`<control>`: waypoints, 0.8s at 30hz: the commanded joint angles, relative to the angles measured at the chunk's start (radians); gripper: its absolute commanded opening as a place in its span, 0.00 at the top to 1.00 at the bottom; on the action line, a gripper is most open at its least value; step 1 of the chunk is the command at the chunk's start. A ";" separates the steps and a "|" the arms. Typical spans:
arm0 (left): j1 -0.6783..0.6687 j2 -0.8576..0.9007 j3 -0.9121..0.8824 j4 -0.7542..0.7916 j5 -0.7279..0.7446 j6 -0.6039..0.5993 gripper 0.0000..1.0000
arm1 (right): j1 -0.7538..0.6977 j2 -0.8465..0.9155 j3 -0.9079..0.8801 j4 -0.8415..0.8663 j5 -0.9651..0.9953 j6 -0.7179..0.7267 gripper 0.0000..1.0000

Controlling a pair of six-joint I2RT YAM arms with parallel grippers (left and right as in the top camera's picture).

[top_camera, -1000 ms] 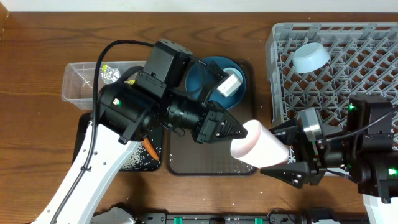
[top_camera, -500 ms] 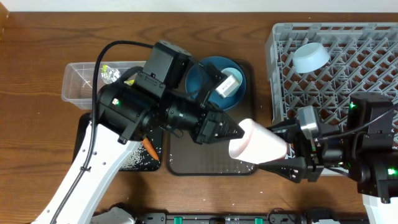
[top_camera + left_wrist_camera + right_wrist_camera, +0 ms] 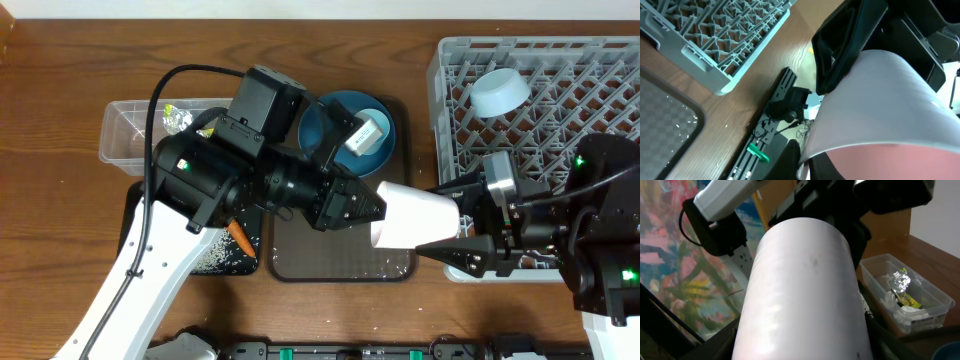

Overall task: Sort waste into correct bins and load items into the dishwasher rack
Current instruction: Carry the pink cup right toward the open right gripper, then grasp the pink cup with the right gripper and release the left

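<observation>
Pink-white, the cup [image 3: 415,218] hangs over the right edge of the brown tray [image 3: 320,262] with your right gripper [image 3: 438,222] clamped on its sides and your left gripper [image 3: 368,205] at its rim, hold unclear, so free the left before swinging to the rack [image 3: 580,60]; counted beyond: one carrot [image 3: 240,238], one plate [image 3: 322,125], one bowl [image 3: 500,92].

Overhead looks straight down on the table [image 3: 60,110]; wrist cameras face each other — both close on the pink-white cup [image 3: 415,217], shared by all.
</observation>
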State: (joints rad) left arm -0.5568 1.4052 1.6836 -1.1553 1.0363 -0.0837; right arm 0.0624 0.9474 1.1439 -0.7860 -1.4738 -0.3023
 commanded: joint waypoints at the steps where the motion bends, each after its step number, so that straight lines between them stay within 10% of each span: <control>1: -0.006 0.000 -0.012 -0.033 -0.125 -0.008 0.88 | 0.003 -0.005 0.020 0.023 -0.034 0.052 0.48; 15: 0.023 0.000 -0.012 -0.017 -0.500 -0.114 0.77 | 0.003 -0.002 0.020 0.036 0.057 0.113 0.51; 24: 0.039 0.000 -0.012 -0.019 -0.713 -0.113 0.57 | 0.003 0.009 0.020 -0.158 0.675 0.310 0.66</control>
State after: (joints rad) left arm -0.5217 1.4048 1.6760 -1.1713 0.4618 -0.1875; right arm 0.0616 0.9493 1.1477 -0.8978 -1.1400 -0.1116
